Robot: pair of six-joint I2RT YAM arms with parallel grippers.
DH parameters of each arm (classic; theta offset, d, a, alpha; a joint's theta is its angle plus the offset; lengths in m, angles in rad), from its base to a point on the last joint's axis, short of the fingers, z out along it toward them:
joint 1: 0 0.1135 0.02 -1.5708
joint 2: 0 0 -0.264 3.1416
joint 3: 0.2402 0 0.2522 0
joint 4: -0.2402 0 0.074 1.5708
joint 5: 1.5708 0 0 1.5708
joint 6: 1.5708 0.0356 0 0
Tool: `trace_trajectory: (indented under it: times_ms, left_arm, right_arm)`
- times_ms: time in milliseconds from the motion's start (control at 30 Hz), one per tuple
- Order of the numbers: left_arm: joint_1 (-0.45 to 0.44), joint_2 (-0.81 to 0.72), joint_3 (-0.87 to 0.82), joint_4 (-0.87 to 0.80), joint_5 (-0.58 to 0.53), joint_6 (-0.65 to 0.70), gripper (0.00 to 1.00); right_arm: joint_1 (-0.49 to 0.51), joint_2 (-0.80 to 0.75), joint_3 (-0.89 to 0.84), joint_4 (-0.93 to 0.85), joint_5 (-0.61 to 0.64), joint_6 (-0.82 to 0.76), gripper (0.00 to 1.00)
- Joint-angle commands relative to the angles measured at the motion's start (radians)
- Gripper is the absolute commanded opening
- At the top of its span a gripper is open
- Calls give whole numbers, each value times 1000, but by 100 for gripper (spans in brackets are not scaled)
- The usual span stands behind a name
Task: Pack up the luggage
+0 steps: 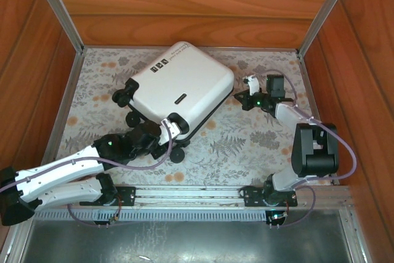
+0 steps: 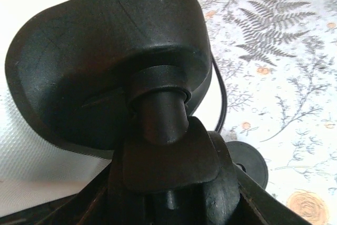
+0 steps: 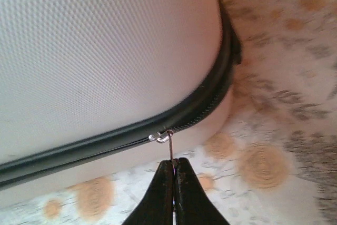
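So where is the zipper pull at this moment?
In the right wrist view the zipper pull hangs off the zipper of the luggage near a rounded corner, pinched in the right hand at the case's right edge.

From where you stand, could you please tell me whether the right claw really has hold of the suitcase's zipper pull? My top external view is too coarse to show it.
Observer: Yes. The right wrist view shows the right claw shut on the thin metal zipper pull of the white suitcase.
Operator: Thank you. Where does the slider sit?
Observer: The slider sits on the black zipper track, near a rounded corner of the shell.
Operator: And the left claw?
Observer: Its wrist view has a black caster of the suitcase right in front of it; whether it clamps the caster I cannot tell.
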Motion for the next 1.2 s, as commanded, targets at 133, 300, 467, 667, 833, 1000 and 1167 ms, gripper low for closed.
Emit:
trace_trajectory:
  times_ms: [133,300,467,667,833,1000,1167]
  left_arm:
    - [-49,-22,67,95,-171,31,0]
    - [-52,-52,49,150,-159,64,0]
    - [-74,-147,-55,117,57,297,0]
    - [-73,-360,-184,67,258,497,0]
    - [-71,-453,-216,19,336,564,0]
    - [-64,-444,-221,2,406,581,0]
    - [-21,-395,-221,7,509,591,0]
  right_arm:
    - [-34,-30,-61,372,347,-99,0]
    - [-32,-17,-43,399,381,-101,0]
    - [-38,48,48,370,408,-137,0]
    - [-63,161,205,224,271,-174,0]
    - [-94,241,298,157,103,-147,0]
    - [-93,340,400,114,16,-122,0]
    - [-82,408,447,166,-52,-18,0]
